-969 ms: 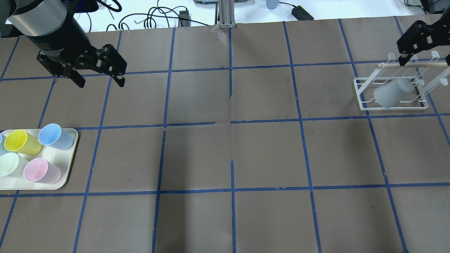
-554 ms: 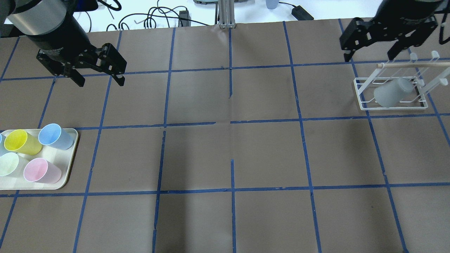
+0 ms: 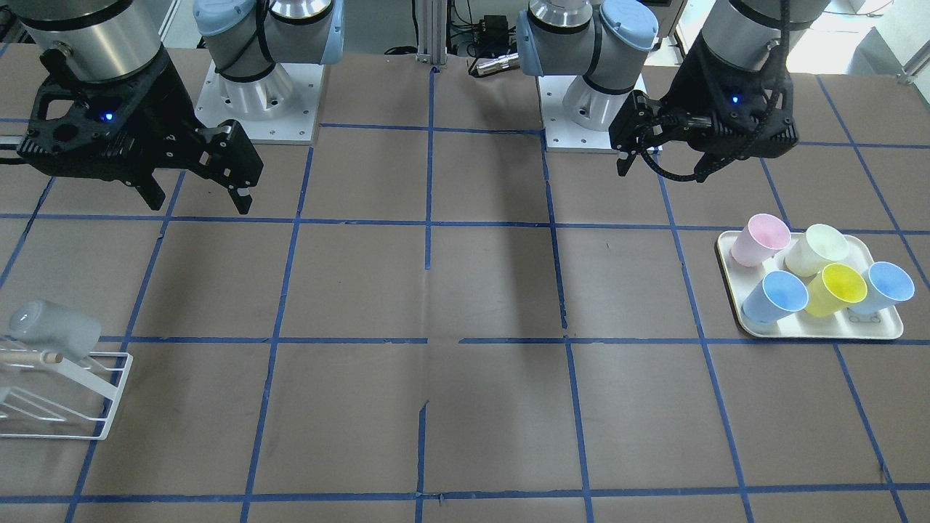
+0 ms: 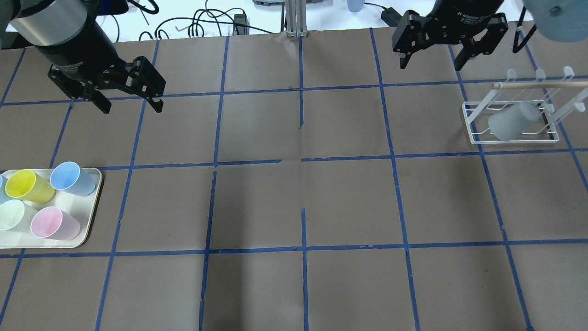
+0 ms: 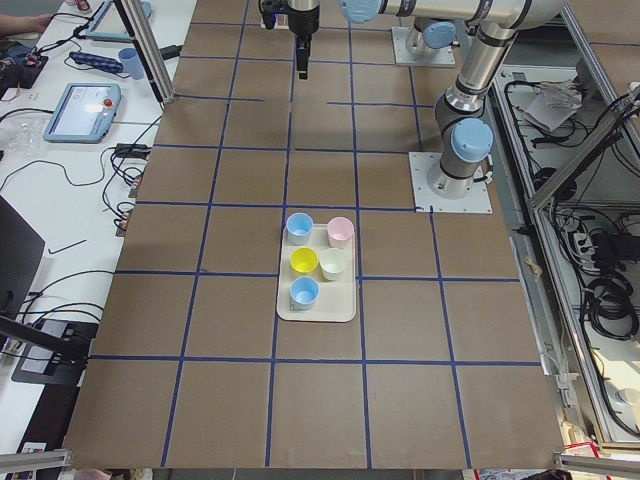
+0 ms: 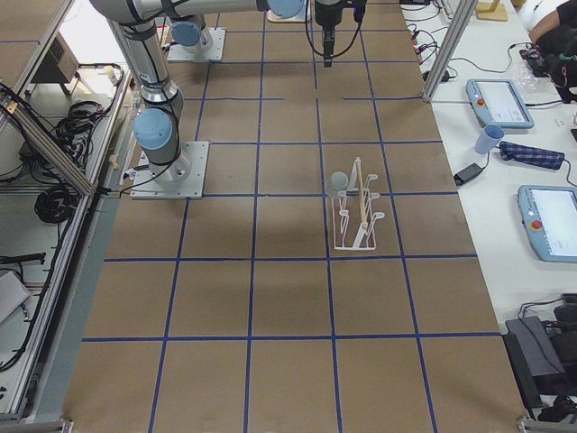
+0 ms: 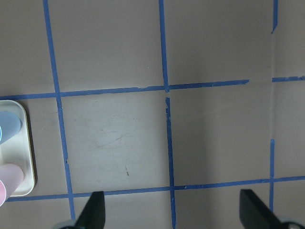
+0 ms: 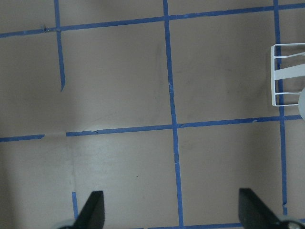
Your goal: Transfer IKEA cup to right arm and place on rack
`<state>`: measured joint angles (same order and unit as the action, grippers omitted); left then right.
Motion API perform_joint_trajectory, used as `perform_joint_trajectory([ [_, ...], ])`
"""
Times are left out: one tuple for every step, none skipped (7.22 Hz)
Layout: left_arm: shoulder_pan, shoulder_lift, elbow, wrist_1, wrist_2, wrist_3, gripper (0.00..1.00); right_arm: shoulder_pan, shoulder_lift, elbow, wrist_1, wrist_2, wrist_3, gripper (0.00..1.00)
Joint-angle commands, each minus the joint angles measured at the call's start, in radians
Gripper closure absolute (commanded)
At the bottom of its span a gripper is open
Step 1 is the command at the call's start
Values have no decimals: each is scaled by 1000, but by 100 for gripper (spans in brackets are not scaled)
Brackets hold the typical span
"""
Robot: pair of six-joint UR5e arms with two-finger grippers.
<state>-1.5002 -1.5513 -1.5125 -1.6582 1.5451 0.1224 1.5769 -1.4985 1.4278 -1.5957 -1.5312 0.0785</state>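
The grey IKEA cup (image 4: 512, 120) lies tilted on the white wire rack (image 4: 473, 133) at the table's right end. It also shows in the front view (image 3: 54, 327) on the rack (image 3: 109, 396), and in the right side view (image 6: 338, 180). My right gripper (image 4: 431, 64) is open and empty, up and to the left of the rack, clear of it; the front view (image 3: 200, 203) shows it too. My left gripper (image 4: 132, 109) is open and empty above the table's left part. Both wrist views show spread fingers over bare table.
A cream tray (image 4: 92, 207) at the left holds several coloured cups: yellow, pink, pale green and light blue. The rack's corner (image 8: 286, 71) shows at the right wrist view's right edge. Cables lie beyond the table's far edge.
My right gripper has moved left and away from the rack, open and empty. The grey cup stays on the rack. The left arm has not moved.
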Motion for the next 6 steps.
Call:
perform_joint_trajectory([
  [0,-1,2,0,1,-1,0,3,0,-3,44,-1,0,0],
  [0,0,3,0,3,-3,0,3,-2,-4,84,-4,-6,0],
  [0,-4,3,2,1,-3,0,3,0,-4,82,-12,-9,0],
  [0,-6,5,2,-3,-27,0,3,0,-4,74,-13,-11,0],
  [0,-3,5,0,0,-59,0,3,0,-4,69,-13,-10,0],
  [-5,-9,3,2,1,-73,0,3,0,-4,69,-13,-9,0],
])
